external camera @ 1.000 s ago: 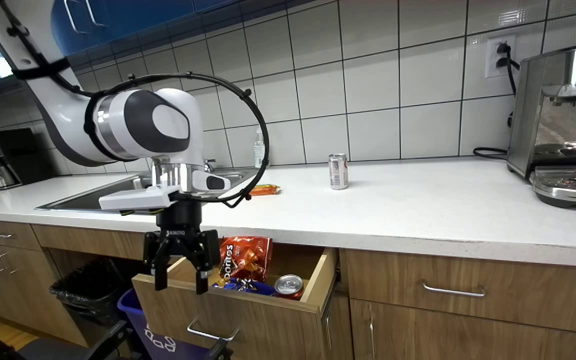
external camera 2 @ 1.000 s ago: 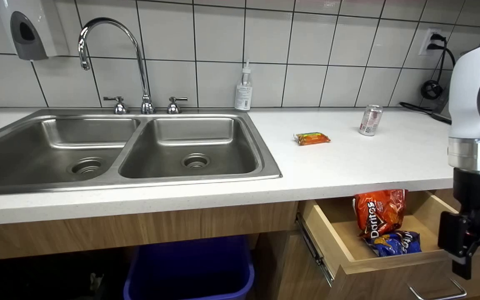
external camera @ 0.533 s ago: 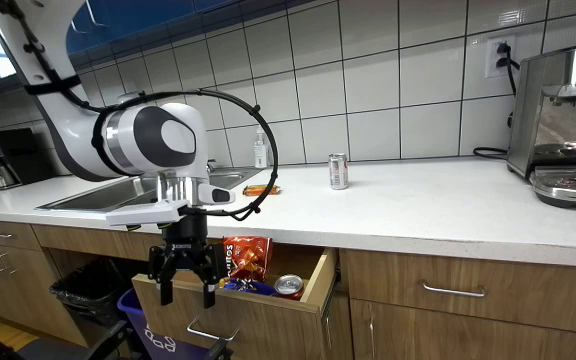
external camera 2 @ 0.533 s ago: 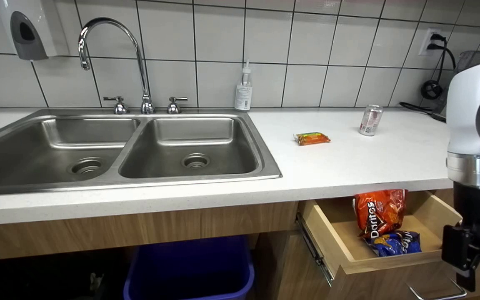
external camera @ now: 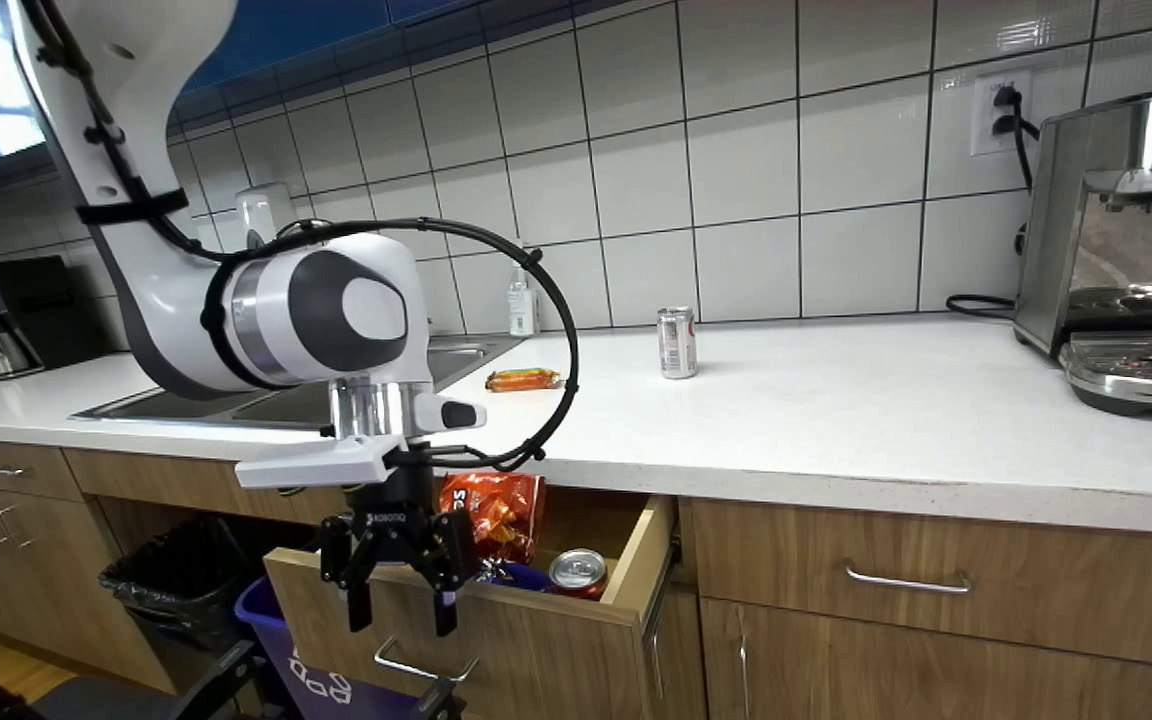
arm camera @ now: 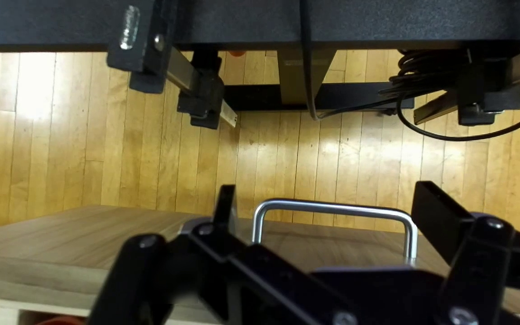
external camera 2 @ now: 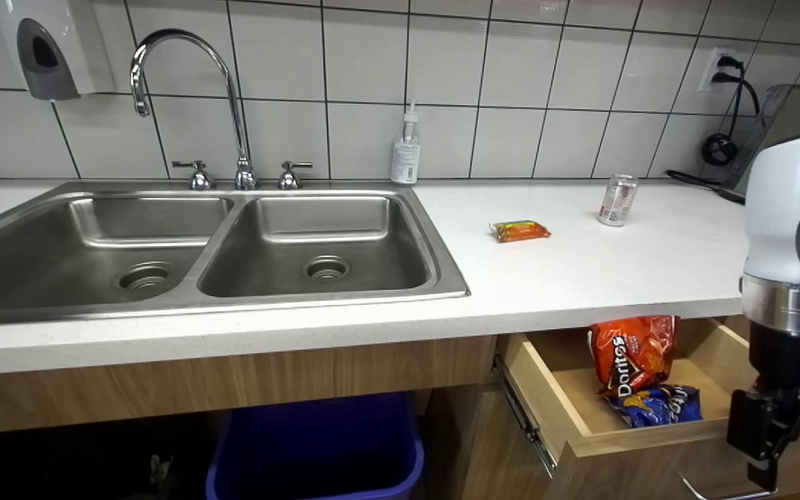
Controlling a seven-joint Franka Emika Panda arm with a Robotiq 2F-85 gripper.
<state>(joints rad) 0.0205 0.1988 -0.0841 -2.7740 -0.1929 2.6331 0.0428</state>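
Observation:
My gripper is open and empty, pointing down in front of the pulled-out wooden drawer. In the wrist view its fingers stand on either side of the silver drawer handle, which lies farther down; I see no contact. The handle shows in both exterior views, below the fingertips. In the drawer are a red Doritos bag, a blue snack bag and a can. The can is hidden behind the gripper in an exterior view.
On the white counter stand a silver can, an orange packet and a coffee machine. A sink lies beside them. A blue bin and a black-lined bin stand below. A black frame crosses the wrist view.
The open gripper has moved down and to the right in an exterior view, coming lower along the drawer front toward the handle. The drawer and its contents have not moved.

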